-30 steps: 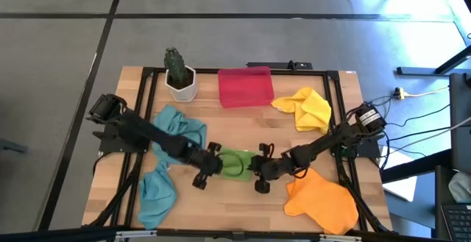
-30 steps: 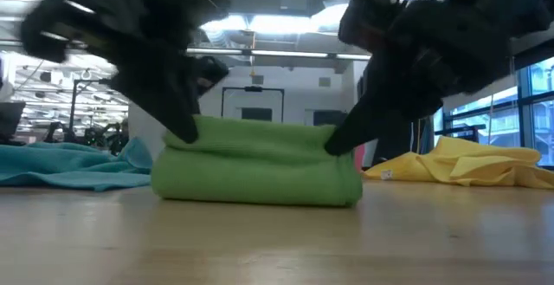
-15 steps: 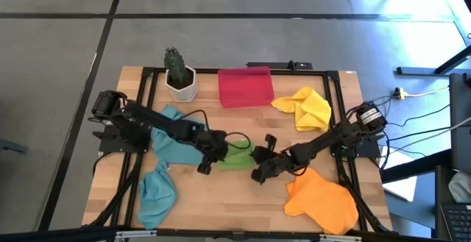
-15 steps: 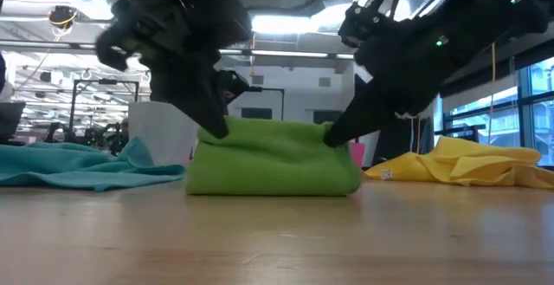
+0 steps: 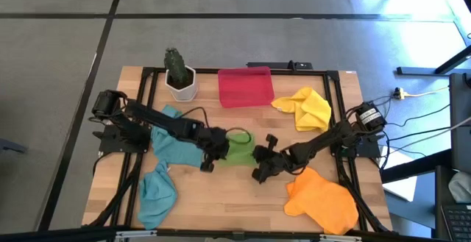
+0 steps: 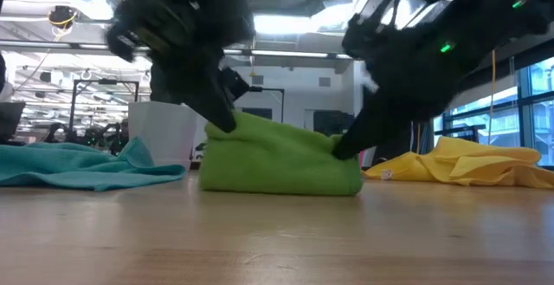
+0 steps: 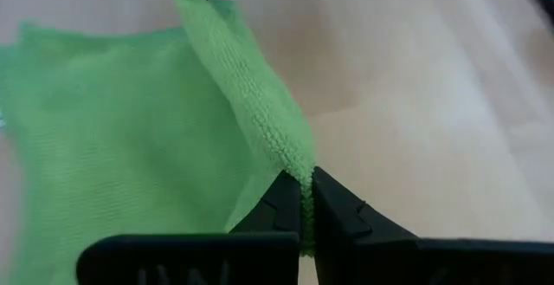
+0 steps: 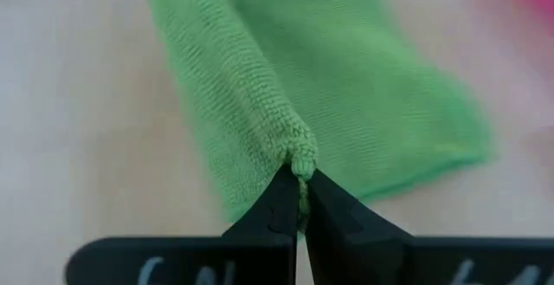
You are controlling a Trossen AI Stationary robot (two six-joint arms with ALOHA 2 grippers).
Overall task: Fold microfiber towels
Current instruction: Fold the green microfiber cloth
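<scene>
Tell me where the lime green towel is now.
In the high view, the lime green towel lies mid-table, pinched between the left gripper and right gripper.

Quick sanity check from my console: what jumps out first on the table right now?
At mid-table the lime green towel is pinched at both ends: left gripper and right gripper each shut on an edge, lifting it into a fold. Around it lie loose teal towels at left, a yellow towel and an orange towel at right.

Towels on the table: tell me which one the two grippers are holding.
The lime green towel, mid-table, pinched by the left gripper and the right gripper; the teal, yellow and orange ones lie loose, untouched.
</scene>
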